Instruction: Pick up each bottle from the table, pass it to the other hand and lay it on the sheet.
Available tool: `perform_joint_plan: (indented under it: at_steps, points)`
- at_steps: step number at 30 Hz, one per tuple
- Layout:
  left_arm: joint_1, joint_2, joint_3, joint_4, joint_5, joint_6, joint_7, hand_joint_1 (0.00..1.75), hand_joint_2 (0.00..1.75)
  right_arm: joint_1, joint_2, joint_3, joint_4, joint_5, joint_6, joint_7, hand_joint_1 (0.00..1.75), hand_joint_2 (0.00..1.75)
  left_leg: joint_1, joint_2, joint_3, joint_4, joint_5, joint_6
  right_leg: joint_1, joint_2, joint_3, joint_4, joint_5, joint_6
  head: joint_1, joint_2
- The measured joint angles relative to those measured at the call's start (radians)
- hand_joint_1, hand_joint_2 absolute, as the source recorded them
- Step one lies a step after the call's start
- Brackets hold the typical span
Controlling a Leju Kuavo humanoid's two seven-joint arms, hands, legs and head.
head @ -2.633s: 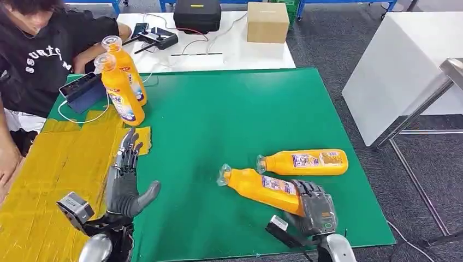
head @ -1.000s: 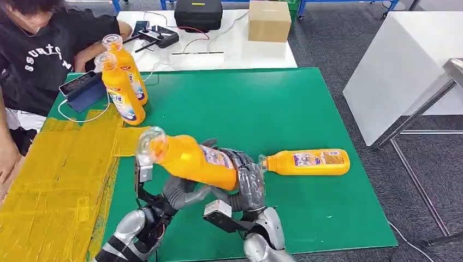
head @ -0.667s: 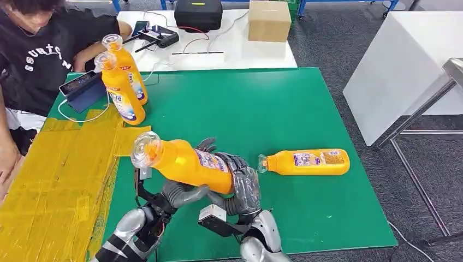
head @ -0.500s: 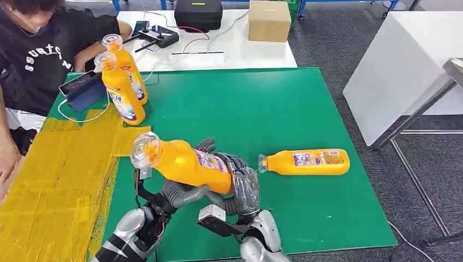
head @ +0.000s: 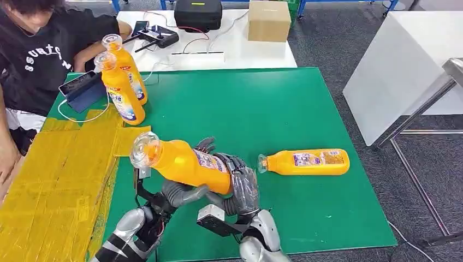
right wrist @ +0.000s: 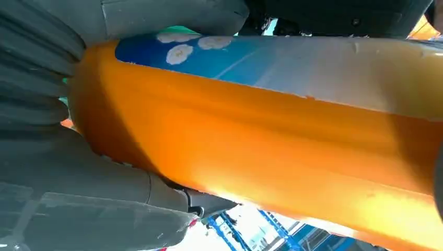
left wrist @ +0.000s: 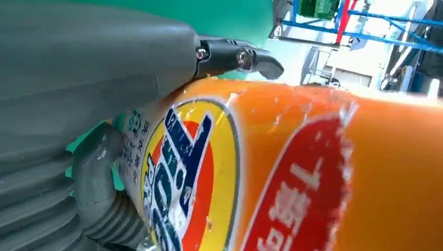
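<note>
Both hands, left hand and right hand, grip one tilted orange bottle.

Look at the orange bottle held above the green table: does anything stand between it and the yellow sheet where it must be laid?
Nothing visible blocks it. The held orange bottle, gripped by both the left hand and right hand, is beside the yellow sheet. Two upright bottles stand at the sheet's far edge, off the direct path.
</note>
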Motion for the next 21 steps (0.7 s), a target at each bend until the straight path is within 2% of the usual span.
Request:
perform_joint_plan:
  at_steps: [9,13,21]
  points:
    - [-0.003,-0.002,0.004,0.006,0.013,0.039,-0.002,0.0,1.75,-0.025,0.0,0.032,0.041,-0.018,0.027,0.019,1.75,1.75,0.0,0.0,0.0,0.0,0.0,0.0,0.0,0.0,0.0,0.0,0.0,0.0,0.0,0.0]
    - [0.003,-0.025,0.031,0.003,-0.056,0.254,-0.064,0.0,1.75,-0.037,0.0,0.039,0.074,-0.013,0.027,0.056,1.75,1.75,0.0,0.0,0.0,0.0,0.0,0.0,0.0,0.0,0.0,0.0,0.0,0.0,0.0,0.0]
    - [0.024,-0.043,0.048,-0.017,-0.105,0.342,-0.079,0.0,1.75,-0.052,0.0,0.047,0.108,-0.002,0.026,0.066,1.75,1.75,0.0,0.0,-0.001,0.0,0.0,0.0,0.0,0.0,-0.001,0.0,0.0,0.0,0.0,0.0]
